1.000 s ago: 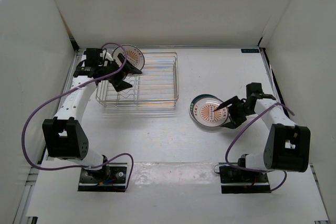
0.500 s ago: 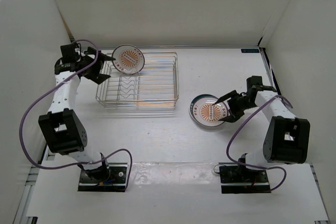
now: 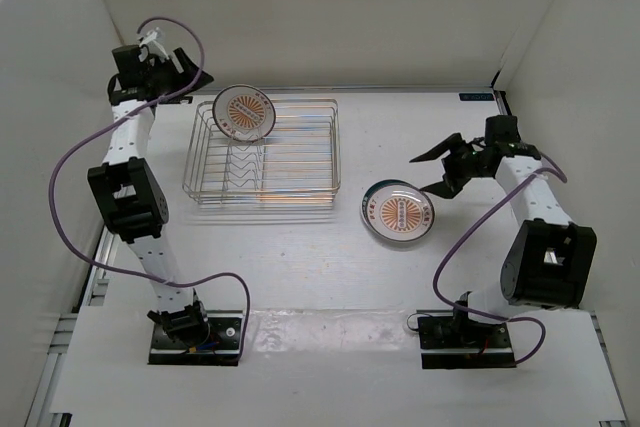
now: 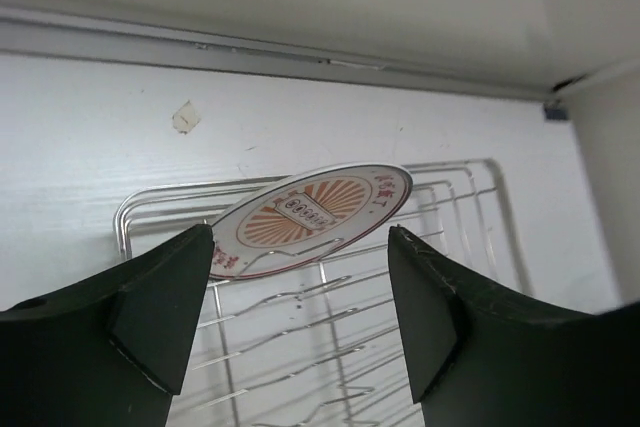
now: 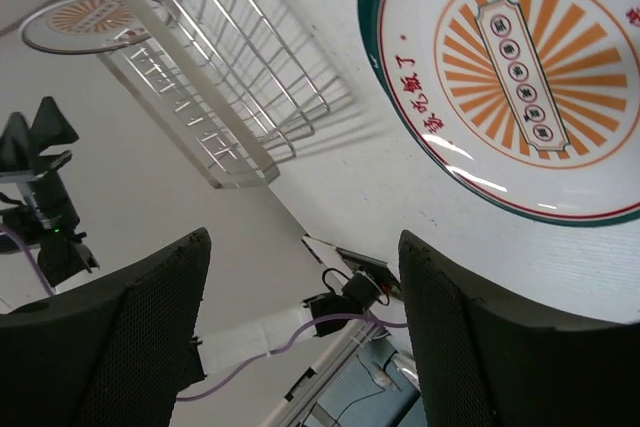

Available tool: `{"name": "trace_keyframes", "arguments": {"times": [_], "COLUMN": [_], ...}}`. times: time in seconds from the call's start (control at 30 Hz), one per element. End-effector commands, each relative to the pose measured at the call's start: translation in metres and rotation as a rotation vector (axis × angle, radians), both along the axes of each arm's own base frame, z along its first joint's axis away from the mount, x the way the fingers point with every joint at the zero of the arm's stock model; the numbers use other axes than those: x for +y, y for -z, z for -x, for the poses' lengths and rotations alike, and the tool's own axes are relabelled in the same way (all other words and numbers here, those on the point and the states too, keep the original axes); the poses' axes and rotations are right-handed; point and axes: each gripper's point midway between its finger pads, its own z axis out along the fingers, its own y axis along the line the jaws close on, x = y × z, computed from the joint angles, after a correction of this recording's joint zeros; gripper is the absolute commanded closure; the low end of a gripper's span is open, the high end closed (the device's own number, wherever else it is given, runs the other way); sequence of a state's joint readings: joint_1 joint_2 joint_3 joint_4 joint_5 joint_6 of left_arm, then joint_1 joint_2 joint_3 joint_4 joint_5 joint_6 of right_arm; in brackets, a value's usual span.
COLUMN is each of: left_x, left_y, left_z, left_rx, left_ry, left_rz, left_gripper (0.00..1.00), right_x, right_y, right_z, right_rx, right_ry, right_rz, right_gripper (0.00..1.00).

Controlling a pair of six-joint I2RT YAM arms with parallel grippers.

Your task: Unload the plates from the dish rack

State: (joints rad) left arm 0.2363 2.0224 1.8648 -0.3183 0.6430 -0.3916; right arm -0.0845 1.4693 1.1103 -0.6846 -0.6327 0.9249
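Note:
One plate (image 3: 245, 112) with an orange sunburst centre stands tilted at the rack's far-left end; it also shows in the left wrist view (image 4: 315, 217). The silver wire dish rack (image 3: 290, 162) holds nothing else. My left gripper (image 3: 180, 57) is open and empty, raised near the back-left corner, up and left of that plate. A sunburst plate with a dark green-and-red rim (image 3: 399, 214) lies flat on the table right of the rack, seemingly stacked on another plate. My right gripper (image 3: 432, 172) is open and empty, raised just right of this stack (image 5: 510, 57).
White walls close in the left, back and right sides. The left arm's purple cable (image 3: 75, 172) loops along the left wall. The rack's wires (image 5: 230, 57) and the left arm's base (image 5: 40, 177) show in the right wrist view. A taped strip (image 3: 330, 327) runs between the arm bases.
My left gripper has drawn up and back from the rack to the back-left corner, leaving the plate in the rack. My right gripper has lifted up and back off the plate on the table.

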Motion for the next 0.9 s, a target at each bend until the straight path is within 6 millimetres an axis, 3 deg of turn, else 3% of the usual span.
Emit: {"name": "trace_keyframes", "arguments": {"times": [0.0,0.13,0.4,0.73,0.87], "left_x": [-0.028,-0.037,-0.053,-0.045,-0.044], "left_y": [-0.012,0.005,0.033,0.064,0.067], "left_z": [-0.001,0.0,-0.002,-0.013,-0.02], "left_rx": [-0.216,-0.225,-0.202,-0.159,-0.155], "left_ry": [0.216,0.255,0.324,0.32,0.309], "left_rz": [-0.267,-0.28,-0.302,-0.319,-0.311], "left_gripper": [0.2,0.2,0.29,0.32,0.32], "right_x": [-0.007,-0.014,-0.018,-0.021,-0.024], "right_y": [-0.018,-0.016,-0.011,-0.013,-0.015], "right_z": [-0.02,-0.029,-0.041,-0.043,-0.046], "right_rx": [-0.095,-0.091,-0.079,-0.083,-0.09], "right_ry": [-0.001,0.024,0.05,0.057,0.061], "right_rz": [-0.008,-0.018,-0.042,-0.054,-0.051], "right_gripper": [0.22,0.22,0.22,0.22,0.22]}}
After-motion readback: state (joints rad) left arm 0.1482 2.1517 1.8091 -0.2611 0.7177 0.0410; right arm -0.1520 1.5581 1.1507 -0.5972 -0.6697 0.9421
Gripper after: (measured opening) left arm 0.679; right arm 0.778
